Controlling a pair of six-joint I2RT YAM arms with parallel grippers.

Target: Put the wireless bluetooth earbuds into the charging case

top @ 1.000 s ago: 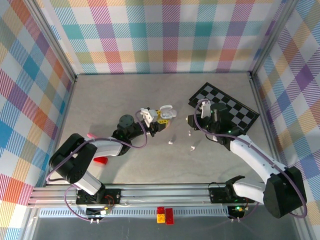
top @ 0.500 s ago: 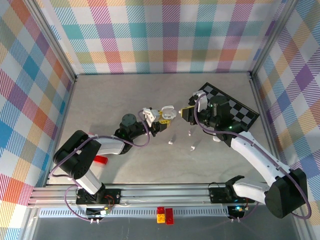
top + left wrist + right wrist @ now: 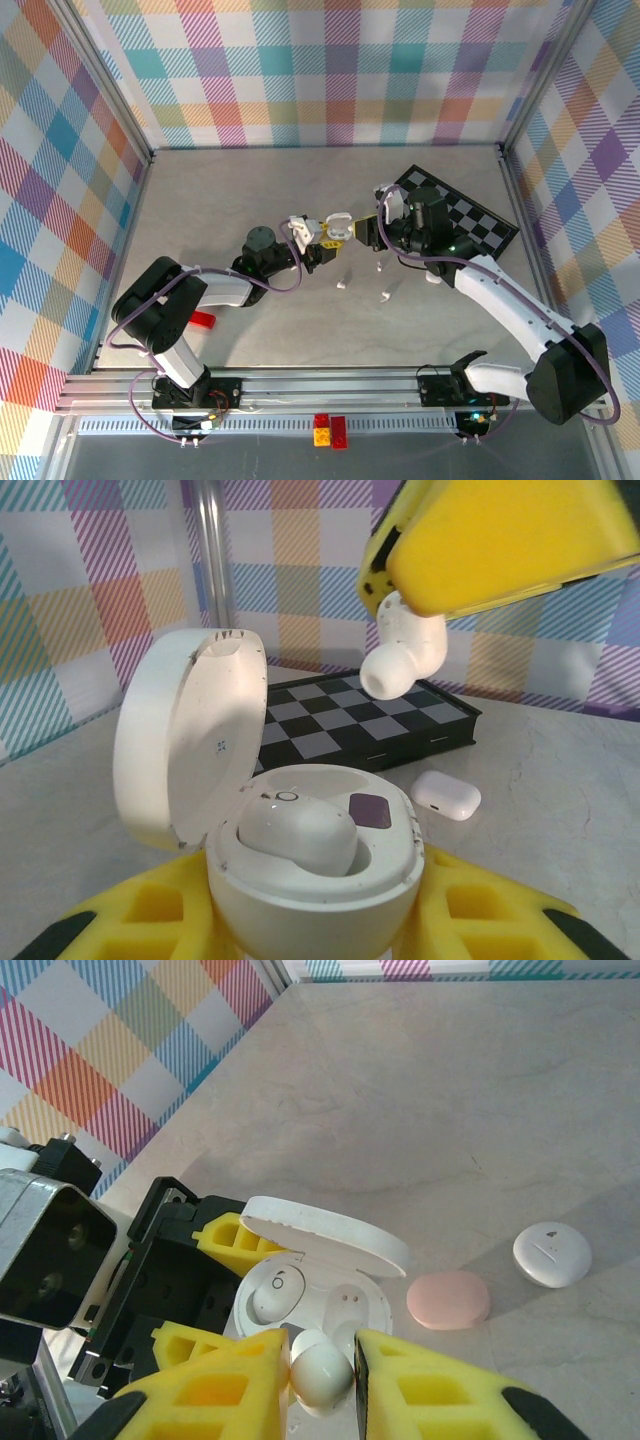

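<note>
Gripping the open charging case, left pincer holds it upright (one earbud seated); right pincer clamps second earbud just above the empty socket.

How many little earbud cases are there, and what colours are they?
White cases: 3 (the open charging case, an oval white case, a small closed white case)
Pink cases: 1 (the pink oval case)
Total: 4 cases
</note>
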